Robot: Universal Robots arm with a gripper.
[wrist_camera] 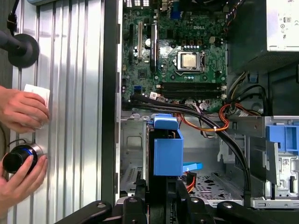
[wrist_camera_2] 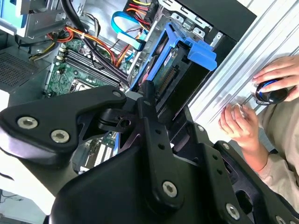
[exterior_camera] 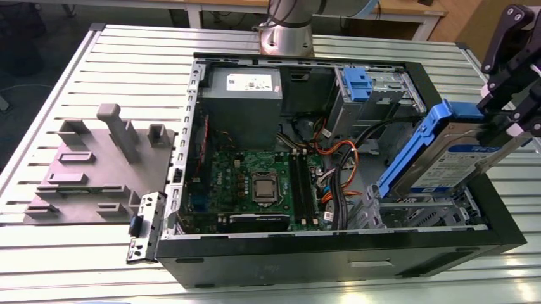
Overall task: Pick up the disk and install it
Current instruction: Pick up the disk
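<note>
The disk (exterior_camera: 448, 158) is a silver drive with a white-and-blue label in a bright blue carrier. It hangs tilted over the near end of the open computer case (exterior_camera: 338, 253), at the exterior view's right, just above the metal drive cage (exterior_camera: 422, 212). My gripper (exterior_camera: 505, 120) is shut on the disk's upper end, with its black linkage rising above. In both wrist views the blue carrier (wrist_camera_2: 175, 70) (wrist_camera: 168, 149) sticks out from between my black fingers (wrist_camera_2: 145, 105), pointing down into the case.
Inside the case are the green motherboard (exterior_camera: 253, 183), a grey power supply (exterior_camera: 241, 95), bundled cables (exterior_camera: 338, 183) and a second blue carrier (exterior_camera: 355, 85) in the far bay. A grey fixture (exterior_camera: 93, 164) lies on the slatted table. A person's hands (wrist_camera: 21, 109) rest beside the case.
</note>
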